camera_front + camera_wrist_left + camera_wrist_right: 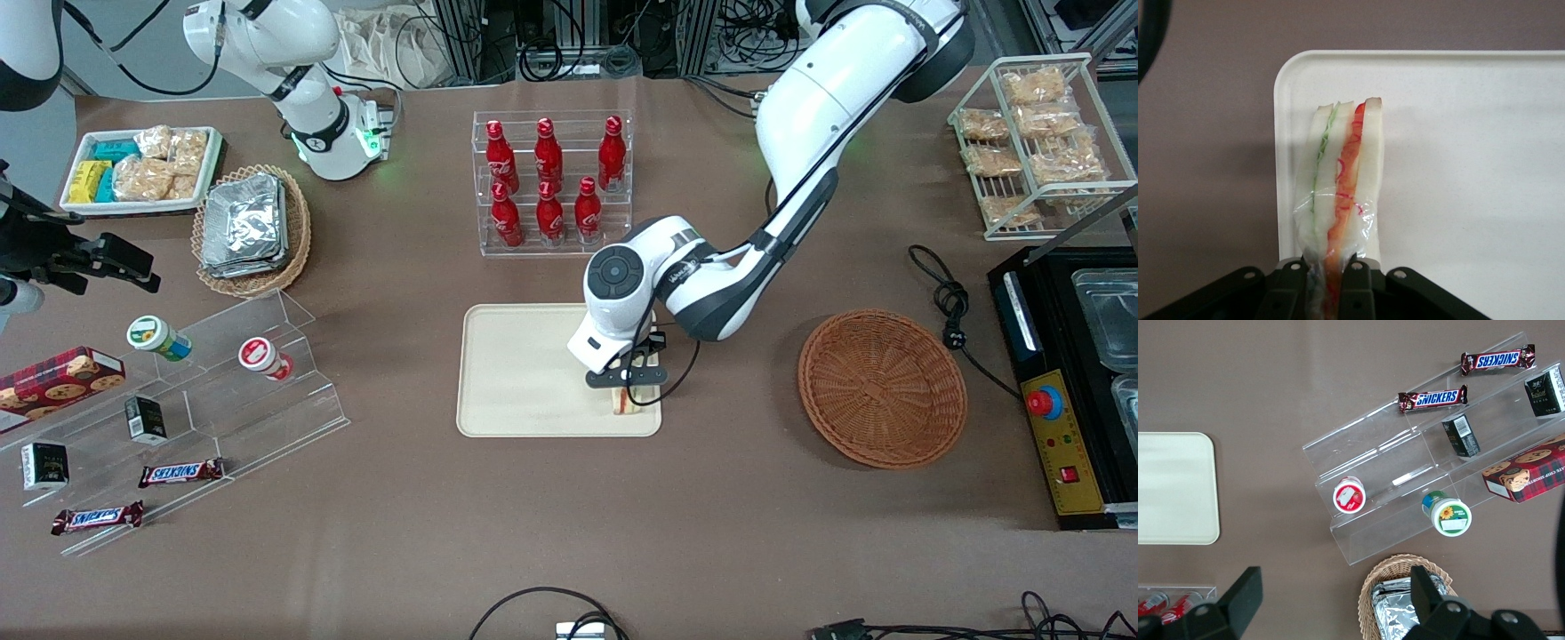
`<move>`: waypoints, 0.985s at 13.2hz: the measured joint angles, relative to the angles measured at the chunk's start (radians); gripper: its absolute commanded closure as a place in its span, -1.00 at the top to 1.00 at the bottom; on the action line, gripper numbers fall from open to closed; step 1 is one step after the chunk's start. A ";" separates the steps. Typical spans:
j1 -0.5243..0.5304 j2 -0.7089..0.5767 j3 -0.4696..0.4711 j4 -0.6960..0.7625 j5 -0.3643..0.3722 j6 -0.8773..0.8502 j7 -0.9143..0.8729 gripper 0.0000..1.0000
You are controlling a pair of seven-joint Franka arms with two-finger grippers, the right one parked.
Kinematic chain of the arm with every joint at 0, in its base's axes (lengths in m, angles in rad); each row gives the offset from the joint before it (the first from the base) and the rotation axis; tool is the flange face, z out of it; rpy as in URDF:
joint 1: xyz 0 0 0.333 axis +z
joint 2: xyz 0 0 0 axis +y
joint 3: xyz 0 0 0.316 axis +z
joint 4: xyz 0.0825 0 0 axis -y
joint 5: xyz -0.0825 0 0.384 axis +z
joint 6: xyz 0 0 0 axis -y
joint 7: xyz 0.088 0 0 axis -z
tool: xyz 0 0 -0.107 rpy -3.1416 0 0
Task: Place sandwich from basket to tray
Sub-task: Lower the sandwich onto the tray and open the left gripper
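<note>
The sandwich [629, 403], a wrapped white wedge with green and red-orange layers [1341, 173], is held edge-down over the cream-beige tray [524, 373]. It sits at the tray's corner nearest the front camera, toward the working arm's end. My left gripper [628, 389] is shut on its wrapped end [1327, 283], one black finger [1358, 293] pressing each side. I cannot tell whether the wedge touches the tray surface [1471, 167]. The reddish-brown wicker basket [880, 387] stands bare beside the tray, toward the working arm's end.
A clear rack of red bottles [551, 182] stands farther from the camera than the tray. A stepped acrylic shelf [204, 391] with snacks and a tan basket of foil packets [252, 227] lie toward the parked arm's end. A black appliance [1067, 382] and cable [951, 302] flank the basket.
</note>
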 measured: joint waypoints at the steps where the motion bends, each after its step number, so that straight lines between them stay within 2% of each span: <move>1: 0.000 0.004 0.001 -0.002 0.001 0.002 0.000 -1.00; 2: 0.000 0.008 0.001 -0.002 0.001 0.004 0.001 -1.00; 3: 0.000 0.009 0.001 -0.002 0.001 0.006 0.001 -0.89; 4: 0.000 0.008 0.001 -0.002 0.002 0.007 0.001 -0.25; 5: 0.000 0.008 0.000 -0.002 0.002 0.007 0.001 0.99; 10: 0.000 -0.001 -0.001 0.002 0.002 0.025 0.000 1.00; 13: 0.003 -0.067 0.002 0.005 -0.008 0.027 0.000 1.00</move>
